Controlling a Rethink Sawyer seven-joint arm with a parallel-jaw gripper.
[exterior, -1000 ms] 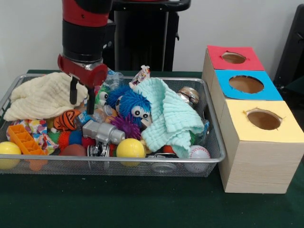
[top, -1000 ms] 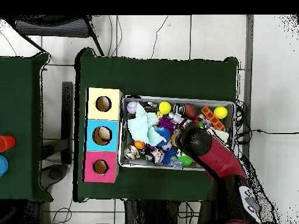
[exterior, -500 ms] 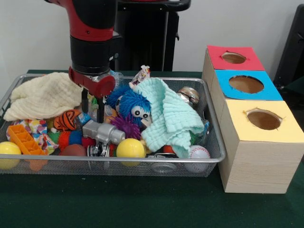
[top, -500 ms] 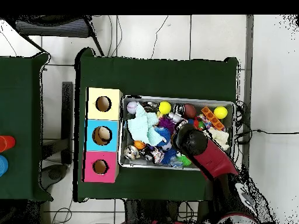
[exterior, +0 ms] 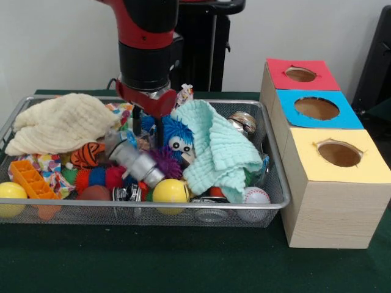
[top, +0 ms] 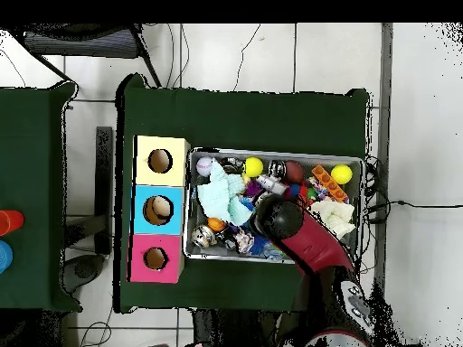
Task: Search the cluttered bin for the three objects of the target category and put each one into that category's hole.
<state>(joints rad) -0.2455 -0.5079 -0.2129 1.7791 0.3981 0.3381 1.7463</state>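
Observation:
My gripper (exterior: 148,129) hangs open inside the wire bin (exterior: 183,207), with its fingers down at the left side of a blue furry toy with big eyes (exterior: 176,135). Nothing shows between the fingers. Just below them lie a grey metal toy (exterior: 138,163) tilted on the pile and a purple spiky ball (exterior: 162,162). A mint cloth (exterior: 221,148) drapes over the toys to the right. In the overhead view the red arm (top: 303,237) hides the gripper. Three boxes stand beside the bin, with a red hole (exterior: 300,74), a blue hole (exterior: 316,108) and a yellow hole (exterior: 339,154).
A cream cloth (exterior: 58,122) fills the bin's left rear. Near the front rim lie a yellow ball (exterior: 170,190), a baseball (exterior: 255,199), an orange block (exterior: 33,178) and another yellow ball (exterior: 10,196). A striped orange ball (exterior: 85,154) and a shiny metal object (exterior: 243,121) also sit in the pile.
The arm has swept across the bin from beside the cream cloth to the blue furry toy. The grey metal toy has shifted and tilted.

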